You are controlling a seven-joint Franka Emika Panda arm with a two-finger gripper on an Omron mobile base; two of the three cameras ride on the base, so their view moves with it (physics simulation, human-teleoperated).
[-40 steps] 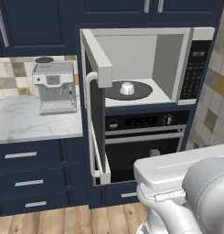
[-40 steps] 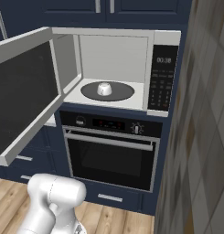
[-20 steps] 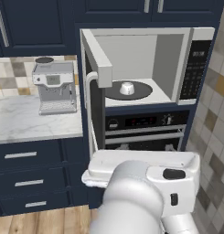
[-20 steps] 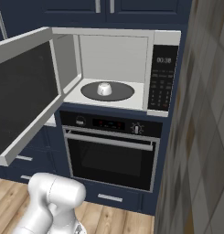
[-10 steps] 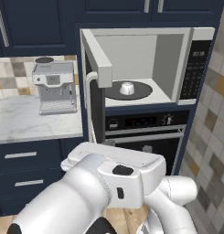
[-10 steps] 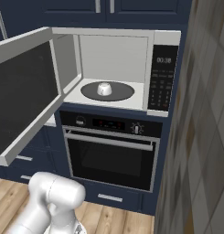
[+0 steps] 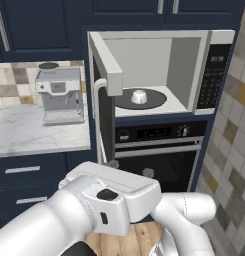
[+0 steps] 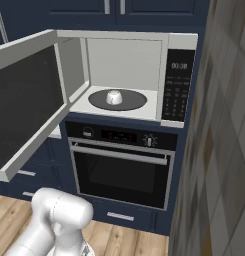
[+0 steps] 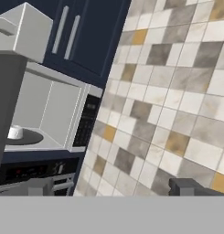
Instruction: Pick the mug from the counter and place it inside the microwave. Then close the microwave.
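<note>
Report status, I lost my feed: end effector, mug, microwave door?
End effector open, empty, facing tiled wall. Mug on turntable inside microwave. Door wide open, not yet closed.

Looking from behind the arm's left, forward and slightly down at the open microwave (image 7: 159,75), counter (image 7: 34,135) alongside. Looking from the right, facing the same microwave (image 8: 124,75) and oven (image 8: 121,167) more squarely. Riding on the hand, tilted, viewing microwave (image 9: 49,114) and tiled wall (image 9: 168,100) from close by. Sharing the microwave interior.
</note>
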